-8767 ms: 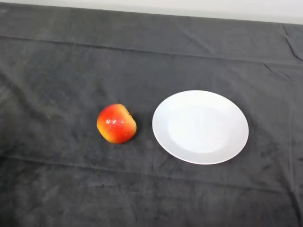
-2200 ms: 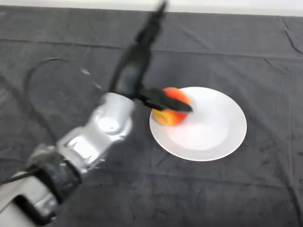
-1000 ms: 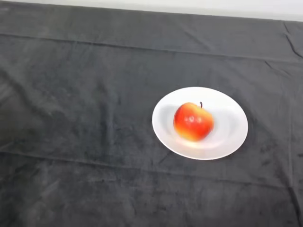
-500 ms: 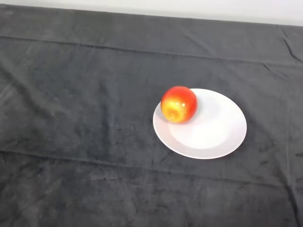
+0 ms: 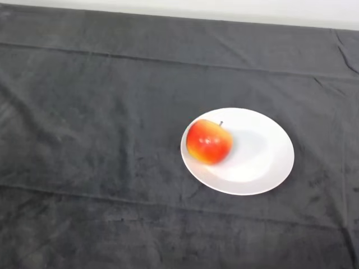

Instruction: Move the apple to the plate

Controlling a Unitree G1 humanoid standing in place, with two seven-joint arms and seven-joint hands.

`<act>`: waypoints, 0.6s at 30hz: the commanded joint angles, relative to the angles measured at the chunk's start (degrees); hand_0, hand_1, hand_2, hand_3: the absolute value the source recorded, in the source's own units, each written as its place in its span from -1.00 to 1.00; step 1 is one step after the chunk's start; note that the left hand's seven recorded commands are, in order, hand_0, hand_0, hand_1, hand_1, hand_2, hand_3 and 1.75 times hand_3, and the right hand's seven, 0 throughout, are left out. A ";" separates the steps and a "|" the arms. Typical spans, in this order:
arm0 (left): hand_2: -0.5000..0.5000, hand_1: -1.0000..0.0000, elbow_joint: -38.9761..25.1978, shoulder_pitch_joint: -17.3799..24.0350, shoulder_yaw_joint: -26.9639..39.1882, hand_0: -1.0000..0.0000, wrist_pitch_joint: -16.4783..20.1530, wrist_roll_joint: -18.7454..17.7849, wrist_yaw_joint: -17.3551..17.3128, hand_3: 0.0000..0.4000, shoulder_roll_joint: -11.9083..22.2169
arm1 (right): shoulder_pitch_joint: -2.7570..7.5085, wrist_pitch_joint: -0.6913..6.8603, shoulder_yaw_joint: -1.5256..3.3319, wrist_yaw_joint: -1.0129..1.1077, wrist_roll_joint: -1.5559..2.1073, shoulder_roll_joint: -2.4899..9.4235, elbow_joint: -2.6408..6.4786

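Dark cloth [image 5: 84,168] is bearing the plate [image 5: 263,162]; the apple [image 5: 208,141] is sitting at its left edge, apparently delivered. No hand is showing.

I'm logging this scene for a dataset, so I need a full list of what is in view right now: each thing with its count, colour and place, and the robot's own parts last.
apple: one, red and yellow with a short dark stem, resting on the left part of the plate, near its rim.
plate: one, white, round, lying on the cloth right of the middle of the view.
cloth: one, dark grey, creased, covering the whole table.
wall or backdrop: a pale strip along the top edge, behind the table.
robot's parts: none show in this view; neither arm nor hand is in the picture.
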 commanded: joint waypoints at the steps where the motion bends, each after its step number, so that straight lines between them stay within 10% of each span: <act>1: 0.00 1.00 -1.93 0.74 3.29 1.00 -1.12 1.19 -0.56 -1.00 -0.85 | -1.20 -0.17 -0.77 -0.34 0.98 -0.42 -1.16; 18: 0.00 1.00 -0.53 -1.26 5.76 1.00 -0.55 3.32 -2.99 -1.00 -2.77 | -1.19 -0.16 -0.75 -0.36 0.99 -0.41 -1.20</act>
